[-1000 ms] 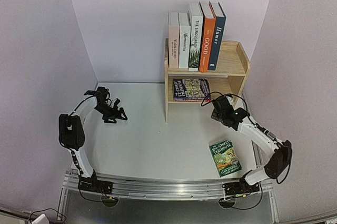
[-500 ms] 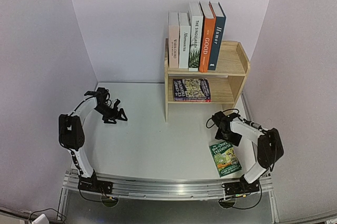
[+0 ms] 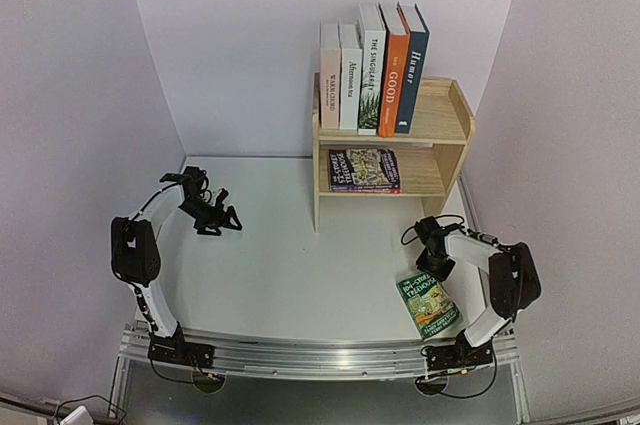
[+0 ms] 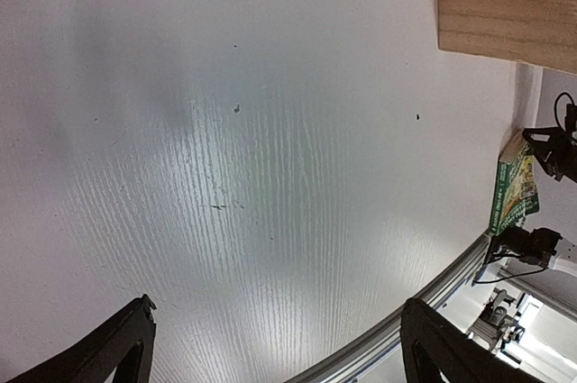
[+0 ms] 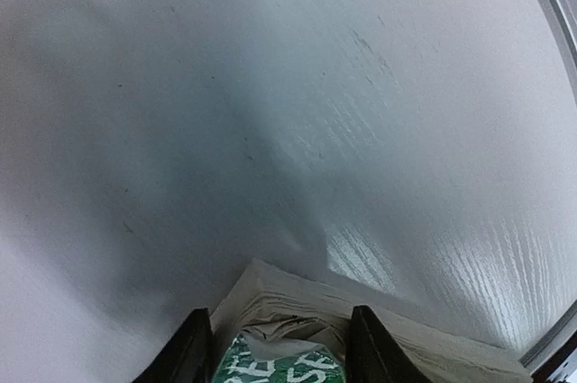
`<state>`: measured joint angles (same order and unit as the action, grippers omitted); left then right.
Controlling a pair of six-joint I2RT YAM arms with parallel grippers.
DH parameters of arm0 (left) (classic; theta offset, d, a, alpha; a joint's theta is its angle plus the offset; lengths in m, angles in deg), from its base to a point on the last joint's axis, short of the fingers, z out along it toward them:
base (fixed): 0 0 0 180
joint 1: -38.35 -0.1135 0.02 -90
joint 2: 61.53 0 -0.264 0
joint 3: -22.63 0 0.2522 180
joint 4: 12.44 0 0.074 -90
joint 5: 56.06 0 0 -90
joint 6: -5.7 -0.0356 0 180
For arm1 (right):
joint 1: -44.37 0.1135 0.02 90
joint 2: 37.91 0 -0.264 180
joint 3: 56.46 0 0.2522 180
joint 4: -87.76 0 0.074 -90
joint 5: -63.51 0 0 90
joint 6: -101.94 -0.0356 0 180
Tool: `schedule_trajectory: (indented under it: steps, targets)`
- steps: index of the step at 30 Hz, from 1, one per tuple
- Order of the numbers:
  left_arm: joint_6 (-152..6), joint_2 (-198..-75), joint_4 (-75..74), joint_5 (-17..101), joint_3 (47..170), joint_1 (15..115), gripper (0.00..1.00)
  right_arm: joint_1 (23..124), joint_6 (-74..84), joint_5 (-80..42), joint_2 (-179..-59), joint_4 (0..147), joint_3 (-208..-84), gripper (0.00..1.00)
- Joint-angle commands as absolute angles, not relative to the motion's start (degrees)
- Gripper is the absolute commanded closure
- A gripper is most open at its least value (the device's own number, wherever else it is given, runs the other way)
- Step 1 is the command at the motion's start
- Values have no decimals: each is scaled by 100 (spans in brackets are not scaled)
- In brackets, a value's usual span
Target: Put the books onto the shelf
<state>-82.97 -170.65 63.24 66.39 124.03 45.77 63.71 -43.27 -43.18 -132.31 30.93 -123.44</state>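
Our right gripper (image 5: 278, 318) is around the green book (image 3: 428, 303) by the bench (image 3: 280, 265) edge; we can't tell if it squeezes. Left gripper (image 4: 277, 304) spread wide.

**Left arm** (image 3: 150, 297): slim white tubular links joined by a bulky black elbow housing (image 3: 133, 250), with a thin black cable (image 3: 152, 200) along the upper link. **Right arm** (image 3: 470, 247): same build, with white shells, a black elbow (image 3: 515, 280) and a black cable (image 3: 428, 218) at the wrist. The left gripper (image 4: 277, 300) has matte black, tapered fingers (image 4: 104, 356). Black bases (image 3: 180, 350) are bolted to a silver rail (image 3: 320, 357).
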Motion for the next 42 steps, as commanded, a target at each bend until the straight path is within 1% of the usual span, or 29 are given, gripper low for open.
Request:
schedule_trajectory:
  steps: [1, 2, 3, 7, 12, 16, 20, 21, 23, 24, 27, 31, 36, 42]
  targets:
    - [-8422, -16768, 6274, 6788, 12454, 4543, 6, 6619, -4284, -3651, -13467, 3322, -12349, 93]
    - [-8422, -16758, 6276, 6826, 12443, 4545, 6, 6731, -4282, -3585, -13467, 3322, -12400, 98]
    - [-8422, -16744, 6272, 6874, 12432, 4551, 6, 6849, -4288, -3526, -13473, 3322, -12456, 100]
    - [-8724, -16644, 6277, 7078, 12344, 4585, 8, 7542, -4313, -3494, -13488, 3322, -12839, 100]
    - [-9138, -16545, 6434, 7498, 12308, 4802, 9, 8374, -4398, -3381, -13643, 3341, -13795, 100]
    - [-9371, -16519, 6475, 7623, 12228, 5147, 9, 9070, -4528, -3420, -14058, 3433, -14629, 100]
    - [-9585, -16563, 6460, 7988, 12097, 5371, 8, 9567, -4447, -3412, -14837, 3526, -15773, 100]
    - [-9662, -16568, 6480, 8104, 12069, 5424, 7, 9644, -4456, -3431, -14996, 3533, -16094, 100]
    - [-9767, -16580, 6516, 8350, 11987, 5537, 1, 9762, -4557, -3483, -15229, 3626, -16609, 100]
    - [-9801, -16586, 6513, 8421, 11939, 5631, 0, 9804, -4643, -3507, -15350, 3672, -16798, 100]
    - [-9930, -16594, 6543, 8862, 11780, 5906, 0, 9871, -4985, -3616, -15600, 3950, -17259, 100]
    - [-9793, -16612, 6165, 9274, 11444, 6124, 0, 9953, -5244, -3904, -15885, 4316, -17765, 100]
    - [-9520, -16628, 5237, 9252, 10958, 6457, 0, 10018, -5212, -3923, -16274, 4436, -18327, 100]
    - [-9329, -16705, 4444, 9174, 10968, 6621, 0, 10023, -5080, -3789, -16381, 4542, -18474, 100]
